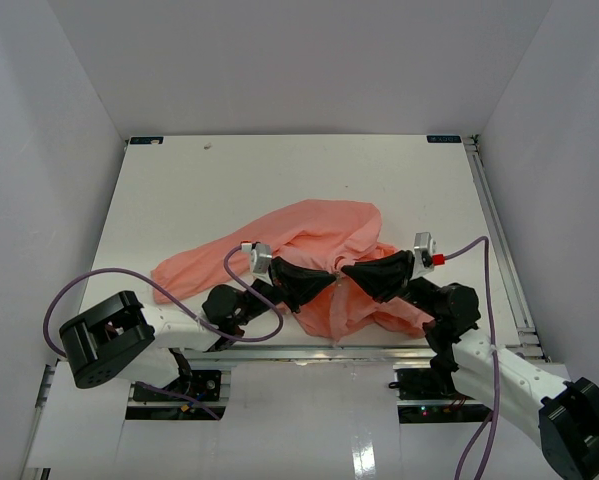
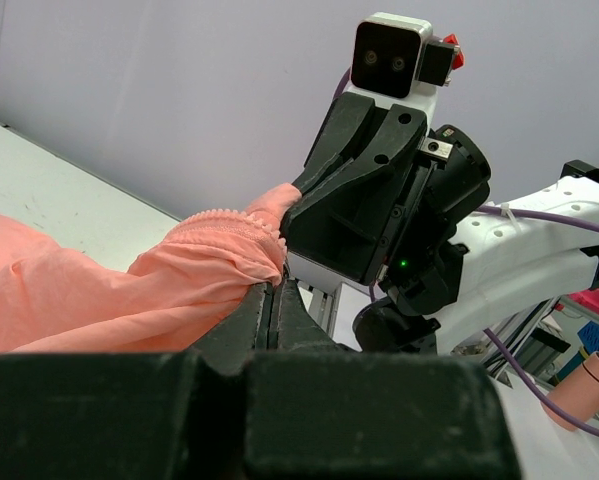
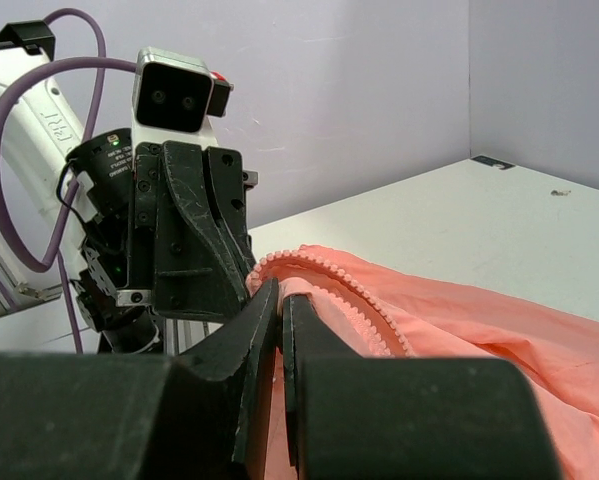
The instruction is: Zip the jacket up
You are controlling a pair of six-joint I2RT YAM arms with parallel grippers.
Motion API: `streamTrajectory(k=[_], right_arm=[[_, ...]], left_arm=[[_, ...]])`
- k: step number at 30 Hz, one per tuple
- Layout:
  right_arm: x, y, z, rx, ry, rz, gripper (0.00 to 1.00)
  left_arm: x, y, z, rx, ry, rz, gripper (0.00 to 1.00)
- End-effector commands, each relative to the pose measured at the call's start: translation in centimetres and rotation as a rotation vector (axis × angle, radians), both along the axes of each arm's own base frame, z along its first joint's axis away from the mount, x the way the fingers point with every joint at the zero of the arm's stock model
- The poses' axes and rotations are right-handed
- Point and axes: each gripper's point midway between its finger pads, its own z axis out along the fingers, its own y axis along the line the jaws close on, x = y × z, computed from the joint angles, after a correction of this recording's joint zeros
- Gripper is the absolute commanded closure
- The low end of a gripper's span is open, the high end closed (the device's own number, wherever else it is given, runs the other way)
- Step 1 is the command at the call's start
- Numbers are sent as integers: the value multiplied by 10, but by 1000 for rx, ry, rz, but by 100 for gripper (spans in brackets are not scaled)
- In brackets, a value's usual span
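Jacket [image 1: 324,235] lies bunched at lower centre of the tabletop [image 1: 229,180], its zipper edge [image 3: 364,297] clamped by left hand [image 1: 322,284] and right hand [image 1: 352,270], tips facing, equally near.

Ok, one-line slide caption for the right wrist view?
Right gripper and left gripper, jaws shut, pinch the salmon jacket beside its exposed zipper teeth.

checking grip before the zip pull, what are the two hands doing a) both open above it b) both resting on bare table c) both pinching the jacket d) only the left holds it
c: the left hand and the right hand are each closed on the jacket by its zipper teeth.
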Motion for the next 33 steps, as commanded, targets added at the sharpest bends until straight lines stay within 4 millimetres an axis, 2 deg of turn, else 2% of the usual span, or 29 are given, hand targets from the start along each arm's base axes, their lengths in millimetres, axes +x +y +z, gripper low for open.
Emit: streamTrajectory(k=[1, 9, 17, 29, 33], right_arm=[[12, -14, 62, 130, -139, -114, 92], [14, -10, 70, 120, -145, -106, 92], [20, -11, 62, 98, -122, -131, 92], [17, -13, 86, 135, -136, -128, 92], [20, -13, 76, 115, -108, -135, 92]], left_arm=[[-45, 30, 64, -267, -238, -104, 100], [-48, 26, 57, -242, -242, -127, 100], [-45, 28, 58, -244, -240, -101, 100], [-36, 20, 46, -195, -227, -77, 100], [-34, 23, 47, -207, -212, -65, 100]])
